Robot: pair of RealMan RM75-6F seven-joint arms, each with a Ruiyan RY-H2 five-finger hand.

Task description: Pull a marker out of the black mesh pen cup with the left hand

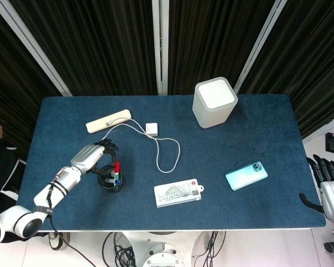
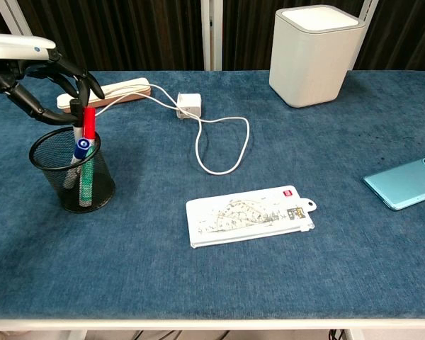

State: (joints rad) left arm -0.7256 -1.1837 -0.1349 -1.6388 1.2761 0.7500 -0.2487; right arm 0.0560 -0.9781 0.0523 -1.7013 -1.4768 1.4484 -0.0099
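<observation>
The black mesh pen cup [image 1: 112,182] [image 2: 72,173] stands at the front left of the blue table. A red-capped marker [image 2: 89,124] [image 1: 116,166] sticks up out of it, beside a blue-capped marker [image 2: 81,147] and a green one lower in the cup. My left hand [image 1: 94,156] [image 2: 46,81] hovers over the cup, palm down, fingers curled down around the top of a white marker beside the red one, and it seems to pinch it. My right hand [image 1: 328,186] hangs off the table's right edge with its fingers apart, holding nothing.
A power strip [image 2: 106,92] lies behind the cup, its white cable looping from a charger [image 2: 188,105]. A pencil case [image 2: 249,214] lies at front centre, a teal phone [image 2: 407,180] at the right, a grey box [image 2: 315,53] at the back.
</observation>
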